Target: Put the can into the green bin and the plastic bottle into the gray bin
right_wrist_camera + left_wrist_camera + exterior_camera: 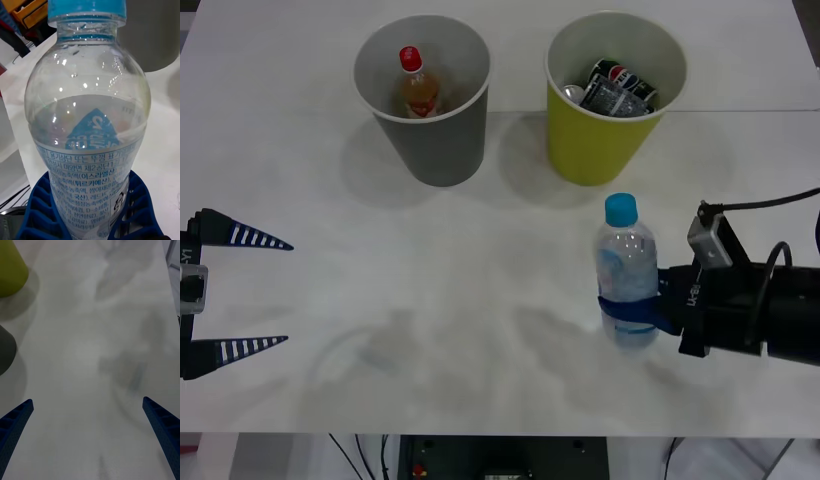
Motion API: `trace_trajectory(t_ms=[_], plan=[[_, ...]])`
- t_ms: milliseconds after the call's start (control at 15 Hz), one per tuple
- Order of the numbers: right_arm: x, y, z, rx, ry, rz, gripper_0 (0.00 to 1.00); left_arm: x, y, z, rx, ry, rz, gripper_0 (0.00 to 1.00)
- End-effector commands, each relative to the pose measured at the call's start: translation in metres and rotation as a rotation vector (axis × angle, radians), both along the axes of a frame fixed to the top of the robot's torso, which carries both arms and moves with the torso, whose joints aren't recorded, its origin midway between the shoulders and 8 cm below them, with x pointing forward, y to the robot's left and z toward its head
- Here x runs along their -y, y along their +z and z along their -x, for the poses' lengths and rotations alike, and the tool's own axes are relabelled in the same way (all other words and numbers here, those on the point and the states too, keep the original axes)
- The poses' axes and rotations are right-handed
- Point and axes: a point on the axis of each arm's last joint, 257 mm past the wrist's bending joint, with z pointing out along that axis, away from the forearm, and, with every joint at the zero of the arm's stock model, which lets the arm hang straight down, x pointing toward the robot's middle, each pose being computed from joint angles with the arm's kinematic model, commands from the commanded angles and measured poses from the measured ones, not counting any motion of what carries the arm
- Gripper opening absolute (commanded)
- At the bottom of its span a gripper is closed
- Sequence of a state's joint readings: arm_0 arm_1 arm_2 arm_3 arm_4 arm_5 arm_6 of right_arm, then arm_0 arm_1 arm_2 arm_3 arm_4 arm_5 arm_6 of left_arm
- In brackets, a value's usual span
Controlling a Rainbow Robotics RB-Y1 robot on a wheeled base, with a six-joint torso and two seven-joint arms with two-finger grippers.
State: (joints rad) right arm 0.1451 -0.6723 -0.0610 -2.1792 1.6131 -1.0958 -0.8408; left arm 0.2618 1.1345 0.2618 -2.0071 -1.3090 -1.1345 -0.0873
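The clear plastic bottle [627, 270] with a light blue cap is held upright above the white table, just in front of the green bin [610, 145]. My right gripper [630, 318] is shut on the bottle's lower half, its blue fingers [37, 215] hugging the label of the bottle [88, 112]. Dark cans [620, 88] lie inside the green bin. The gray bin [435, 140] stands to its left. At the table's left side my left gripper [285, 293] hangs open with nothing between its fingers, both bins off to one side of the left gripper [87, 401].
An orange-liquid bottle [416, 85] with a red cap sits inside the gray bin. The green bin [9, 270] and gray bin [5, 348] show at the left wrist view's edge. Bare table [450, 330] lies between the grippers.
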Motion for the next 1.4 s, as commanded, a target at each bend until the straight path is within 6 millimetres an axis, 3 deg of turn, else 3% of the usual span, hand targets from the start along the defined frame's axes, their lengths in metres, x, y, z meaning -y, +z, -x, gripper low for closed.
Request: trace_trajectory(t_ms=[67, 400, 733, 1000, 1400], plan=[[-0.007, 0.028, -0.007, -0.067, -0.038, -0.025, 0.0, 0.0, 0.0, 0.0, 0.0, 0.0, 0.0, 1.0], [-0.012, 0.075, -0.028, -0.139, -0.058, 0.03, 0.0, 0.0, 0.0, 0.0, 0.0, 0.0, 0.0, 1.0], [-0.029, 0.124, -0.058, -0.082, -0.009, 0.109, 0.0, 0.0, 0.0, 0.0, 0.0, 0.0, 0.0, 1.0], [-0.064, 0.165, -0.096, -0.041, 0.039, 0.127, 0.0, 0.0, 0.0, 0.0, 0.0, 0.0, 0.0, 1.0], [-0.135, 0.219, -0.161, 0.03, 0.023, 0.078, 0.0, 0.0, 0.0, 0.0, 0.0, 0.0, 0.0, 1.0]])
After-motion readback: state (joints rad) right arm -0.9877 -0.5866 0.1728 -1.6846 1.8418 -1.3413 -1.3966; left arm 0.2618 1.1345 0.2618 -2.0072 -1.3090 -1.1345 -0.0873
